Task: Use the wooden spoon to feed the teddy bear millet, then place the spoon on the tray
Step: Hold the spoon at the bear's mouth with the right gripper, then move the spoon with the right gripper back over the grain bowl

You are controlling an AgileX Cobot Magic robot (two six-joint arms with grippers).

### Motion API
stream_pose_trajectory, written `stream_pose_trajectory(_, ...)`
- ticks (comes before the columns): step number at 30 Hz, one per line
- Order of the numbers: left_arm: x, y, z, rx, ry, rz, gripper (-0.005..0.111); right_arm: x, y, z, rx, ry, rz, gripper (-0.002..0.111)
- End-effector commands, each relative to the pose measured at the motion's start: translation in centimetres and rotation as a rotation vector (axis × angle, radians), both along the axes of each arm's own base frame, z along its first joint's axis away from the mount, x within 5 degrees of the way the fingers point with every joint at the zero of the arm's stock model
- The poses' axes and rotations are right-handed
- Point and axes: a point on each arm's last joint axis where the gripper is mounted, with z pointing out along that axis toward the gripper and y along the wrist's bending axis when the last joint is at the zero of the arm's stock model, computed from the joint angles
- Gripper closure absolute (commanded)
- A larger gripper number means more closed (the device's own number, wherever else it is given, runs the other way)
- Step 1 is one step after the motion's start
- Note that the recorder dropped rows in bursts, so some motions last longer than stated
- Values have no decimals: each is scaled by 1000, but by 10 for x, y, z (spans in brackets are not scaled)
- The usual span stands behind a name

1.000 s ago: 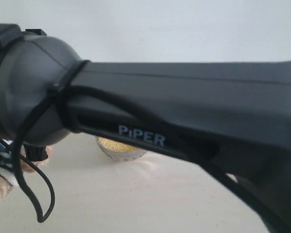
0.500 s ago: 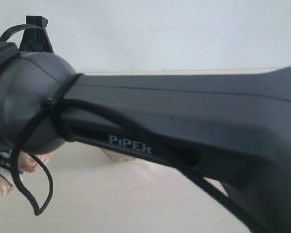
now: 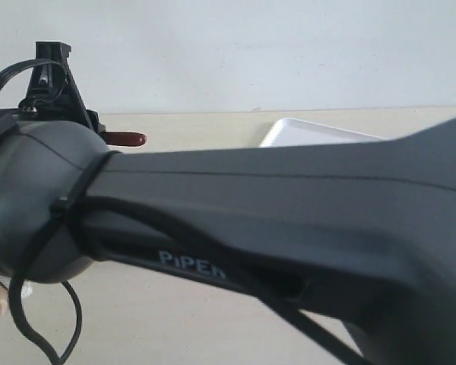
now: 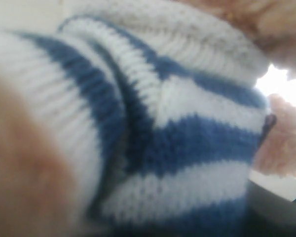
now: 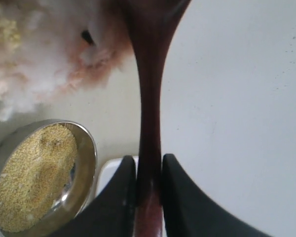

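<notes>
Dark reddish wood of the wooden spoon is clamped in the right gripper, its bowl beside the teddy bear's muzzle above the millet, so feeding seems under way, with the tray by the tabletop's far edge not yet reached; the left gripper is out of sight.

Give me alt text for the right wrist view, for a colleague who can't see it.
The right gripper is shut on the slim dark reddish-brown wooden spoon, which extends alongside the fluffy pale teddy bear. A round silvery metal bowl of yellow millet sits near the bear.
</notes>
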Motion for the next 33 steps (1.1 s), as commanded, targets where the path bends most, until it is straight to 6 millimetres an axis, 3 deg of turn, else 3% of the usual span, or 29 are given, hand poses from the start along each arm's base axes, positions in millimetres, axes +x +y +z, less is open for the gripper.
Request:
stream_pose_trajectory(1, 0, -2, 5, -31, -23, 20, 100, -11, -4, -5, -16, 12, 12, 106)
stream_pose_trajectory(8, 0, -2, 5, -31, -23, 20, 100, -11, -7, 4, 6, -8, 8, 106)
stream_pose_trajectory(14, 0, -2, 5, -31, -23, 20, 100, -14, -19, 37, 152, -10, -32, 106)
stream_pose_trajectory(18, 0, -2, 5, -31, -23, 20, 100, -9, -41, 71, 290, 21, -90, 106)
stream_pose_trajectory(23, 0, -2, 5, -31, -23, 20, 100, 9, -72, 92, 425, 192, -194, 106)
stream_pose_trajectory(28, 0, -2, 5, -31, -23, 20, 100, 40, -99, 87, 417, 242, -286, 106)
stream_pose_trajectory(32, 0, -2, 5, -31, -23, 20, 100, 59, -119, 59, 298, 278, -340, 106)
stream_pose_trajectory(33, 0, -2, 5, -31, -23, 20, 100, 63, -126, 41, 224, 305, -358, 106)
